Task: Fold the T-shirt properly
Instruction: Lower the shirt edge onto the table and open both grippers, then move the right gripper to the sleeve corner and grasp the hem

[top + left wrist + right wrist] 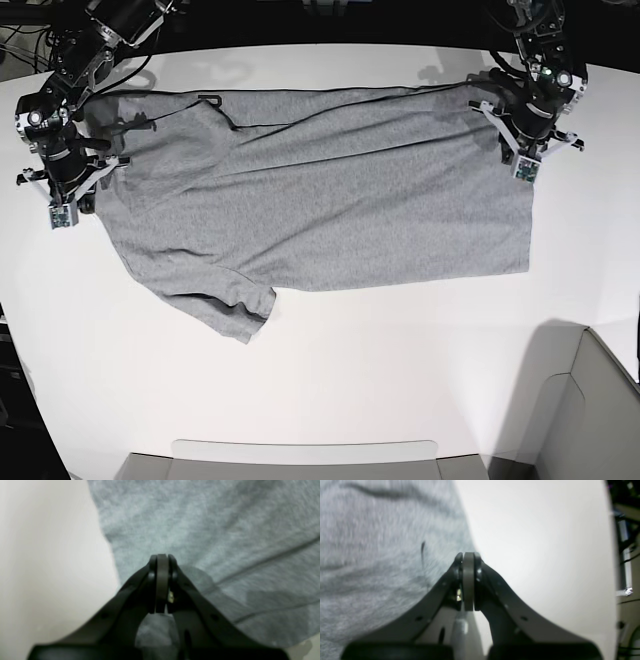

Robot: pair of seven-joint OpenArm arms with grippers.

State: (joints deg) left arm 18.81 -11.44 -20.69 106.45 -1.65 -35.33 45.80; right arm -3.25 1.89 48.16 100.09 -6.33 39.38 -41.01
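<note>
While the white table (350, 390) spreads out beneath me, the grey T-shirt (330, 220) lies across its upper half in the base view, wide and mostly flat. Folds run along the shirt's far side, and a crumpled flap juts out from its near edge, towards my right side. Grey panels (610, 440) show at the bottom corner on my left. Past the table's edge, my right wrist view catches a dark area with a metal bar (626, 560) and thin cables (632, 558), all blurred.

Both my arms reach in from the far side of the table, one at each end of the shirt, well apart. Their wrists are angled down towards the cloth. My left arm (545, 65) comes down over the shirt near its edge on my left; my right arm (65, 100) comes down beside the opposite edge.

My left gripper (162, 558) has its dark fingers together, tips pointing at the cloth. My right gripper (468, 555) is together too, its tips lined up with the shirt's border where grey gives way to white. Neither pair of tips touches the fabric or pinches any of it.
</note>
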